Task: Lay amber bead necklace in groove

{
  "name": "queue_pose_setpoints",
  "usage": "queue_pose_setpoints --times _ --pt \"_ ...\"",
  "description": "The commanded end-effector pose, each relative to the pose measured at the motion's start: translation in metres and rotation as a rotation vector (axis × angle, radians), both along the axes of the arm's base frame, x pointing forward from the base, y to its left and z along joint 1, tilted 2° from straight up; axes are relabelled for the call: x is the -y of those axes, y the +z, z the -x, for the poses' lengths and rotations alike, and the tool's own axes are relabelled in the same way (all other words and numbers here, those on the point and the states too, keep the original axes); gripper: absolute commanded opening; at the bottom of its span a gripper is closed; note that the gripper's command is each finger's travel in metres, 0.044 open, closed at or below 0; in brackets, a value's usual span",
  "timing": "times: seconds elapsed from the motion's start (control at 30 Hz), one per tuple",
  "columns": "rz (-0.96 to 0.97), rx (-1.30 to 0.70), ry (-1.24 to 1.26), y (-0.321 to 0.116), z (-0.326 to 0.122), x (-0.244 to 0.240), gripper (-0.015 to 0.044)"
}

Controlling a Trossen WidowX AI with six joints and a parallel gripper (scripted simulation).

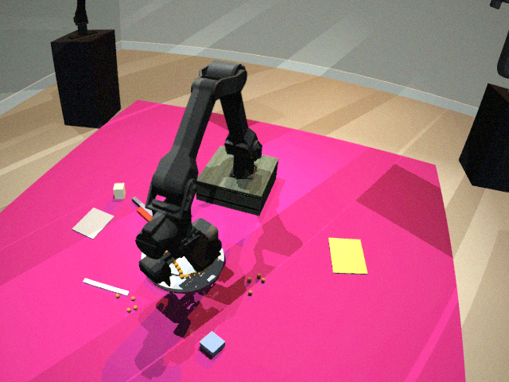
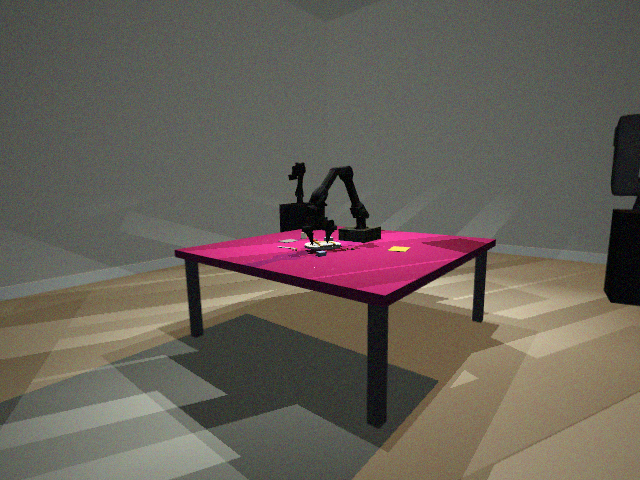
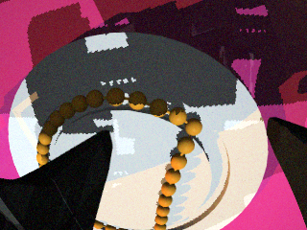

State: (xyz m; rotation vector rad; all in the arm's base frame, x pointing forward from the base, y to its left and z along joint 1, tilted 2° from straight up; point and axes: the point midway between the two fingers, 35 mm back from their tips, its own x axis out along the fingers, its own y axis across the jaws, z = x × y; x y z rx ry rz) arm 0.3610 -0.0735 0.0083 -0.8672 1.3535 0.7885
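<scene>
The round bead board (image 1: 219, 265) (image 3: 163, 55) lies under my gripper, pale and partly in shadow. The amber bead necklace (image 1: 177, 267) (image 3: 115, 96) rests on it. In the wrist view its upper and left beads curve along the ring; at upper right it bends sharply and runs nearly straight down, inside the right part of the groove, which shows no beads. My gripper (image 2: 319, 243) (image 3: 192, 132) is open wide and empty, low over the board. The left finger covers part of the board inside the loop; the right one is beyond the board's right edge. The necklace's lower part is mostly hidden.
Loose amber beads (image 1: 133, 298) (image 1: 258, 276) lie either side of the board. A white strip (image 1: 105, 286), pale sheet (image 1: 93, 223), off-white cube (image 1: 118, 190) and red-handled tool (image 1: 143, 213) lie to the left. A blue block (image 1: 211, 343) is in front, a yellow sheet (image 1: 347, 255) right.
</scene>
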Motion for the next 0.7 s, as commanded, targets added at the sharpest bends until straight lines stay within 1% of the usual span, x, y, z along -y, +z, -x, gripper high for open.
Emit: queue_pose_setpoints --times 0.0,0.27,0.43,0.67 --pt "-0.001 -0.001 -0.09 0.005 0.01 0.015 0.0335" --pt "-0.018 0.003 -0.407 0.021 0.051 0.059 0.0125" --pt "-0.027 0.006 -0.576 0.028 0.075 0.078 0.012" --pt "-0.027 0.006 -0.582 0.023 0.075 0.079 0.012"
